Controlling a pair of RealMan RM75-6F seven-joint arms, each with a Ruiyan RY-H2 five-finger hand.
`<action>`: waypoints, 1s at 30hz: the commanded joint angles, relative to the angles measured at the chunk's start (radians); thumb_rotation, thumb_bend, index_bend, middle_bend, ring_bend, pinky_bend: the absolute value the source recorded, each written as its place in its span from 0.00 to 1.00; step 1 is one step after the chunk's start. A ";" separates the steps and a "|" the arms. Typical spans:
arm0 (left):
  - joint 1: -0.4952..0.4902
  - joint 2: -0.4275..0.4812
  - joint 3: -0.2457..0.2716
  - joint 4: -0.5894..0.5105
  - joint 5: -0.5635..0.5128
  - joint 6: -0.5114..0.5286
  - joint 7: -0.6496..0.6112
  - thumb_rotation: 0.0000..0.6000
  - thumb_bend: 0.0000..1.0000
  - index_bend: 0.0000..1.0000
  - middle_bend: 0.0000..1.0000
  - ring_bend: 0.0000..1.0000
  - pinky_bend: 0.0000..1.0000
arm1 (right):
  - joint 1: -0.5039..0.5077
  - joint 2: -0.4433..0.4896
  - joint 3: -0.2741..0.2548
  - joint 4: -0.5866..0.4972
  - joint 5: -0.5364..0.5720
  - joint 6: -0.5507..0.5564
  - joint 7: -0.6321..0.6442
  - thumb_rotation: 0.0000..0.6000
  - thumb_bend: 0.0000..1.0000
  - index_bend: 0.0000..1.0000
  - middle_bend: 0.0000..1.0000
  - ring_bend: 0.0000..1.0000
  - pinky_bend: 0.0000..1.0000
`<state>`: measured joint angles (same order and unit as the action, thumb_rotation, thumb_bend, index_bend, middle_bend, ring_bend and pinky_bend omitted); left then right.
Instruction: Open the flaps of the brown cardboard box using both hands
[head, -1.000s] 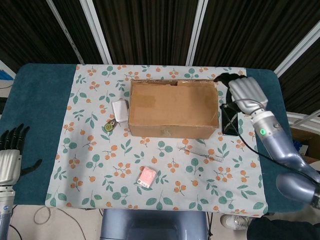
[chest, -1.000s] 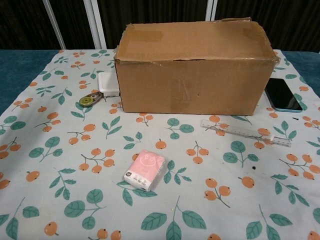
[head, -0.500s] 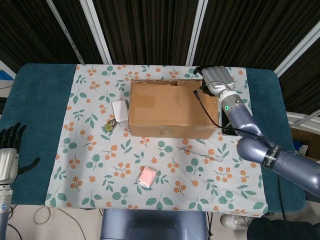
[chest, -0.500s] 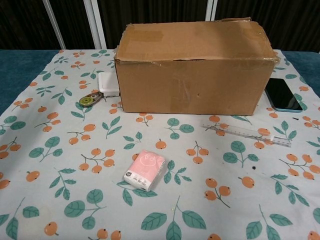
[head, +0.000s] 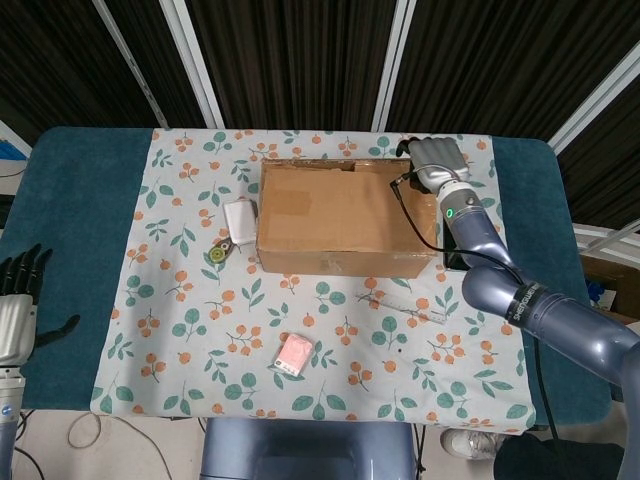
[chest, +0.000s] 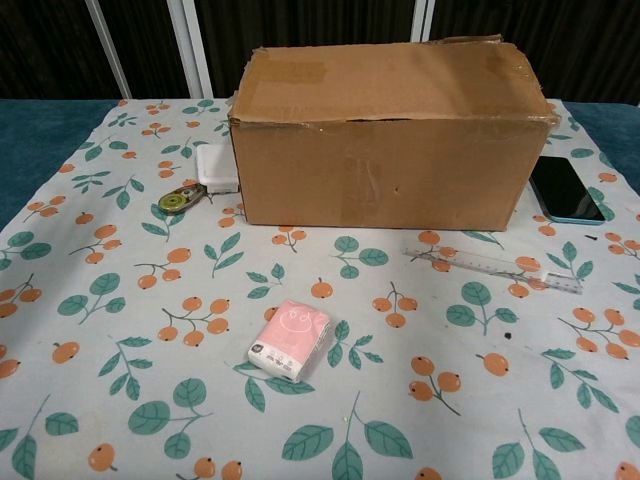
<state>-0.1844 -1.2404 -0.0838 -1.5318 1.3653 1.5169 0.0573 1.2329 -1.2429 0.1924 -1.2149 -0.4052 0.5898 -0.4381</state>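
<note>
Brown corrugated cardboard box (head: 347, 218) (chest: 387, 134): centre-rear of the leaf-and-orange-fruit print tablecloth (head: 190, 330) (chest: 120, 330), long side facing front; top flaps closed flat, strip of brown tape visible on lid, edges ragged.

Right hand (head: 437, 160), silver w/ dark fingers: at box's far right top corner, palm down; looks to rest on or just over the corner edge, contact can't be confirmed. Fingers curl past the edge; whether they grip anything, cannot tell. Shows in head view only.

Left hand (head: 18, 310): well apart from box, off the cloth at left edge of the dark teal table (head: 70, 230), fingers spread upward, holding nothing.

Other items on cloth:
- Small white rectangular plastic case (head: 240, 217) (chest: 216, 167), just beside box's left end.
- Round yellow-green tape measure (head: 219, 253) (chest: 178, 201), near the case, fwd of it.
- Black smartphone w/ blue rim (head: 459, 250) (chest: 565, 189), beside box's right end.
- Clear plastic ruler (head: 402, 303) (chest: 493, 265), in front of box, right side.
- Pink tissue packet (head: 293, 355) (chest: 291, 339), well fwd of box.
</note>
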 joint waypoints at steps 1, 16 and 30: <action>0.000 0.000 -0.003 0.000 0.003 -0.003 0.001 1.00 0.13 0.00 0.00 0.00 0.01 | 0.000 -0.009 -0.010 0.013 0.016 -0.005 0.007 1.00 1.00 0.31 0.28 0.29 0.34; 0.004 -0.003 -0.021 0.010 0.002 -0.019 -0.006 1.00 0.14 0.00 0.00 0.00 0.01 | 0.001 -0.065 -0.044 0.076 0.022 -0.030 0.032 1.00 1.00 0.31 0.28 0.29 0.34; 0.007 0.000 -0.036 0.008 -0.005 -0.036 -0.021 1.00 0.14 0.00 0.00 0.00 0.01 | 0.008 -0.086 -0.067 0.099 0.025 -0.036 0.034 1.00 1.00 0.40 0.35 0.35 0.35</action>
<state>-0.1771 -1.2402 -0.1198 -1.5237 1.3604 1.4813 0.0363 1.2410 -1.3285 0.1257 -1.1157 -0.3800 0.5530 -0.4040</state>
